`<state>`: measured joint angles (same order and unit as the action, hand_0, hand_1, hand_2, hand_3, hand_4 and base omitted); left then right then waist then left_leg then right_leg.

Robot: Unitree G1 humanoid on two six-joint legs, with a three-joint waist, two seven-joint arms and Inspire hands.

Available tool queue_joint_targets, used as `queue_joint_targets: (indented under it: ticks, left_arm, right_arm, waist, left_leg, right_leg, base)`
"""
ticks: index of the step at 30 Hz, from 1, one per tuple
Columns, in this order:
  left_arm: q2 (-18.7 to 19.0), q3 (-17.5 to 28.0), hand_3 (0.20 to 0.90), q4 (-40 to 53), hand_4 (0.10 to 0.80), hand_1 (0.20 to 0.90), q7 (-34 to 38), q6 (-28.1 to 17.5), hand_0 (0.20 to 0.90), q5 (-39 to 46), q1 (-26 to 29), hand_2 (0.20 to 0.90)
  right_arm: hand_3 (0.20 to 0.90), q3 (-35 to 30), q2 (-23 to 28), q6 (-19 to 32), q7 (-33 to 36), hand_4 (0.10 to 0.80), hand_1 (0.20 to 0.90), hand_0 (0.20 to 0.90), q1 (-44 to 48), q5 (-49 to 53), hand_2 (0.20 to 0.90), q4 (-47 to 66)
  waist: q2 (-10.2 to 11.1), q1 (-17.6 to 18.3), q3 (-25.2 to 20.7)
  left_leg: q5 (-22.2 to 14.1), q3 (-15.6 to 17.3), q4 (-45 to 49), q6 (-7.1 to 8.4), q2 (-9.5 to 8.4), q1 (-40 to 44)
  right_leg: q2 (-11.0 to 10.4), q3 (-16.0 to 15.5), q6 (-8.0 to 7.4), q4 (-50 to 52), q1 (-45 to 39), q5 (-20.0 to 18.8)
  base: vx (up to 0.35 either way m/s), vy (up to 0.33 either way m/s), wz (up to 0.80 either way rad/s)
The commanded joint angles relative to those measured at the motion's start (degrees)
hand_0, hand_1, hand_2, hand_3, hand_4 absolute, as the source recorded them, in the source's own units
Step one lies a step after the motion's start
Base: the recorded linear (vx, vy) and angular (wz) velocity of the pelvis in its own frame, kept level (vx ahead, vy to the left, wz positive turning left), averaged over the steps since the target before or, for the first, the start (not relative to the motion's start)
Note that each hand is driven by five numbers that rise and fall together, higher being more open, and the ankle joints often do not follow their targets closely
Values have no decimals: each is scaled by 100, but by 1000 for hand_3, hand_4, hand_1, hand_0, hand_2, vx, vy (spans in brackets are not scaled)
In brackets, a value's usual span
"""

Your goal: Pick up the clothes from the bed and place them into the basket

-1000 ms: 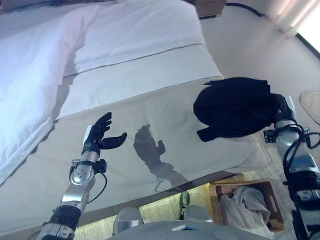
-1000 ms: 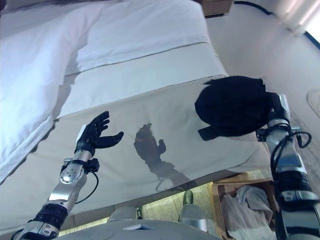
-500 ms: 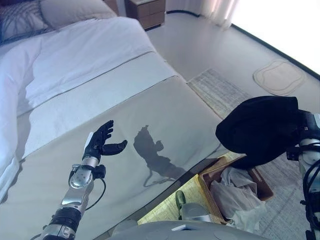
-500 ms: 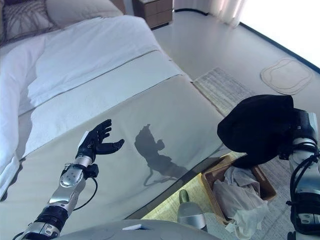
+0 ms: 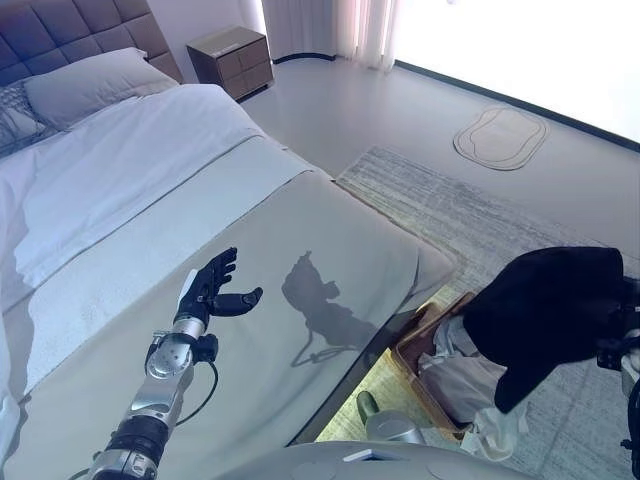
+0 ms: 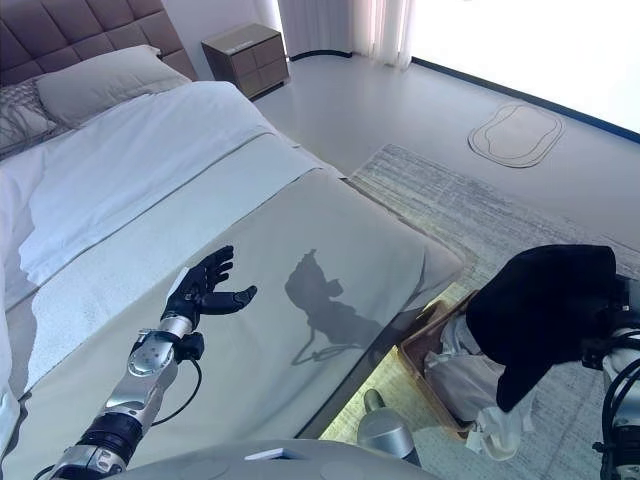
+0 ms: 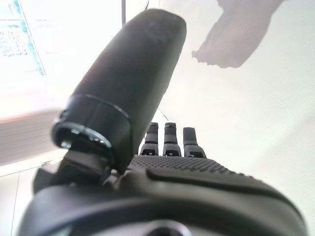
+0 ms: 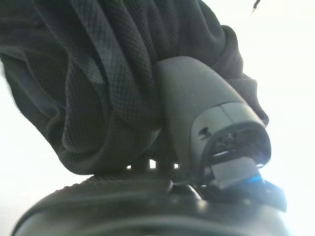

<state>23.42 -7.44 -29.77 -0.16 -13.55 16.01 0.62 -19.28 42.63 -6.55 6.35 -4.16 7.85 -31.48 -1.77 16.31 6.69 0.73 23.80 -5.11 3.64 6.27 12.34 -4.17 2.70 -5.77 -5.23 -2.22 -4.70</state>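
Observation:
A black garment [image 5: 548, 310] hangs from my right hand [image 8: 197, 113], which is shut on it, thumb pressed into the cloth [image 8: 98, 73]. It hangs in the air above the wooden basket [image 5: 420, 345] on the floor beside the bed's foot. The basket holds white clothes [image 5: 452, 380]. My left hand [image 5: 213, 288] is open and empty, fingers spread, held over the grey bed cover [image 5: 330, 230].
The bed has a white sheet [image 5: 110, 170], pillows [image 5: 85, 85] and a padded headboard [image 5: 70, 30]. A wooden nightstand [image 5: 230, 60] stands by the wall. A grey rug [image 5: 460, 210] lies on the floor and a small mat [image 5: 500, 135] further off.
The camera has turned right. My right hand has carried the black garment off the bed's edge to above the basket. My left hand has stayed open over the cover.

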Motion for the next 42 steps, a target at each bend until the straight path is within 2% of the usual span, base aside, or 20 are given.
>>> queue_joint_targets:
  ticks: [1,10,11,12,13,22,42]
  left_arm:
    - [286,-17,900,76,800,900,-2,-278,900,-15,525,900]
    - [399,-145,900,150,800,900,-34,-127,900,32,556,900]
    - [408,-161,900,160,800,900,-27,-124,900,47,564,900]
    - [413,-173,900,170,800,900,-24,-122,900,62,570,900]
    - [419,-180,900,194,800,900,-22,-104,900,78,581,900]
    - [431,-264,900,271,800,900,-10,-115,900,122,611,900]
    - [330,-162,900,295,800,900,54,-178,900,194,546,900]
  right_arm:
    - [200,-236,914,735,-4,100,300,300,754,15,300,-122]
    - [208,90,857,664,-150,108,307,307,808,-50,307,-662]
    - [376,119,857,639,-166,276,451,451,815,-72,451,-687]
    - [826,145,854,614,-161,726,836,836,821,-99,836,-708]
    - [900,159,841,549,-161,800,900,900,820,-130,900,-736]
    - [900,268,733,283,-54,800,900,900,834,-202,900,-1139]
    - [900,330,333,578,222,800,900,900,751,-6,900,-451]
  waist:
    - [224,-161,-279]
    - [150,-178,-191]
    - [142,-178,-172]
    - [132,-177,-157]
    - [123,-175,-145]
    - [90,-184,-97]
    - [117,-147,-84]
  left_leg:
    - [-947,-242,707,-129,104,54]
    - [-953,-226,723,-123,99,10]
    - [-954,-226,736,-122,100,-5]
    - [-954,-227,746,-121,98,-19]
    - [-955,-227,759,-121,94,-32]
    - [-945,-218,770,-112,88,-45]
    - [-947,-194,749,-119,88,-26]
  right_leg:
    - [97,-156,-43,579,332,258]
    - [41,-258,-81,612,434,221]
    - [35,-266,-79,621,455,218]
    - [29,-272,-78,629,472,216]
    - [25,-276,-78,632,480,213]
    - [12,-292,-77,614,485,182]
    - [40,-187,-81,586,495,154]
  base:
    - [33,-7,2]
    - [0,0,0]
    - [0,0,0]
    - [0,0,0]
    - [0,0,0]
    - [0,0,0]
    - [0,0,0]
